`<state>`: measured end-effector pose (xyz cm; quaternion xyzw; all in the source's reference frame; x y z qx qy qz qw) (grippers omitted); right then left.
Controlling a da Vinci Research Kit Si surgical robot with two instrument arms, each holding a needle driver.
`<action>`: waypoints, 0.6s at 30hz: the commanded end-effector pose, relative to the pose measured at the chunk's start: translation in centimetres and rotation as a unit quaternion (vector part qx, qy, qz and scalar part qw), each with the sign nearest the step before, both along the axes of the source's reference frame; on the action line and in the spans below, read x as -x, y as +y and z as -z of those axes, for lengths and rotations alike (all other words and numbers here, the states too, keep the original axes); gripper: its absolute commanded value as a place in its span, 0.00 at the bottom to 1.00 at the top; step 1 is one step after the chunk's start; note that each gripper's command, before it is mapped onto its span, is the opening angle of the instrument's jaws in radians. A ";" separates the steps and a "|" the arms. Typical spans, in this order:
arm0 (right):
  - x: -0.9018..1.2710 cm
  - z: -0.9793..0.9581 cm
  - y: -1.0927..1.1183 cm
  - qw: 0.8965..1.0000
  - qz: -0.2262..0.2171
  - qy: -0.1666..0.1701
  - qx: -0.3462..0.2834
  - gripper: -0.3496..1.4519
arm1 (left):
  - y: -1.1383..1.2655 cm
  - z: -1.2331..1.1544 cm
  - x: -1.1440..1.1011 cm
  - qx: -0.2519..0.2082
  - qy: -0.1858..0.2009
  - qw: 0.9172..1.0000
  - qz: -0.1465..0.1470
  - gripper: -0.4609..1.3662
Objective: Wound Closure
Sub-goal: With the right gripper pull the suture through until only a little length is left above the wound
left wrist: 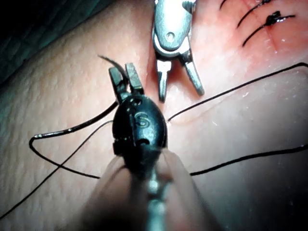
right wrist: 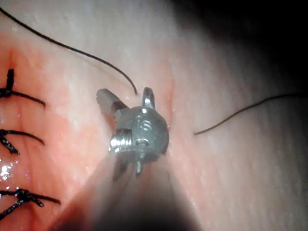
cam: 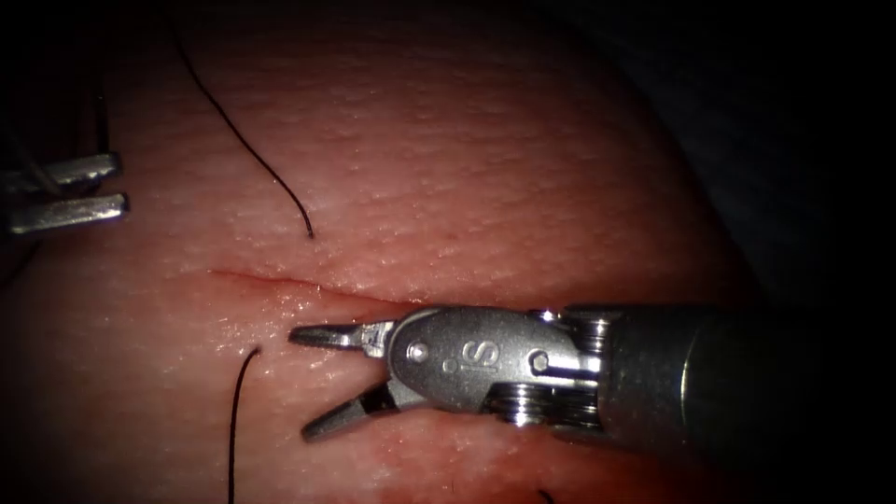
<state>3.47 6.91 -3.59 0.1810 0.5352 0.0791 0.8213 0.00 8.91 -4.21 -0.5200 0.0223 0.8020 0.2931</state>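
The cut (cam: 280,283) runs across the tissue (cam: 448,168). My right tool (cam: 301,383) lies over the cut's right part with its jaws open and nothing between them; it also appears as the right tool (right wrist: 126,96) and the right tool (left wrist: 180,94). Far left of the cut, my left tool (cam: 112,191) has its jaws closed on a thin dark curved piece, seemingly the needle (left wrist: 109,61), held off the tissue by the left tool (left wrist: 125,77). Thread (cam: 245,142) enters the tissue beyond the cut. More thread (cam: 233,420) leaves it on the near side.
Three finished stitches (right wrist: 9,89) with knots sit further along the wound. Stitches (left wrist: 269,20) also lie behind the right tool. Loose thread (left wrist: 62,166) loops over the tissue around the left tool. Red fluid (cam: 308,308) wets the cut's edges.
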 end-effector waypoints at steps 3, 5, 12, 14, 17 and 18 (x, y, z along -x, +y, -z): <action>-0.12 -0.17 -0.06 1.000 0.025 -0.001 0.002 0.80 | -0.03 0.02 -0.01 -0.002 -0.003 1.000 -0.005 0.06; -0.16 -0.28 -0.09 0.999 0.033 0.002 0.006 0.80 | -0.04 0.03 -0.01 -0.002 -0.003 1.000 -0.005 0.06; -0.28 -0.45 -0.12 0.999 0.034 -0.002 0.012 0.77 | -0.05 0.05 0.00 -0.003 -0.004 1.000 -0.006 0.06; -0.30 -0.46 -0.12 0.999 0.035 -0.004 0.013 0.69 | -0.05 0.05 0.00 -0.003 -0.004 1.000 -0.006 0.06; -0.26 -0.45 -0.15 0.998 0.059 0.000 -0.006 0.00 | -0.07 0.06 0.00 -0.003 -0.005 1.000 -0.007 0.06; -0.25 -0.45 -0.15 0.998 0.065 0.000 -0.010 0.00 | -0.07 0.06 0.00 -0.003 -0.005 1.000 -0.007 0.06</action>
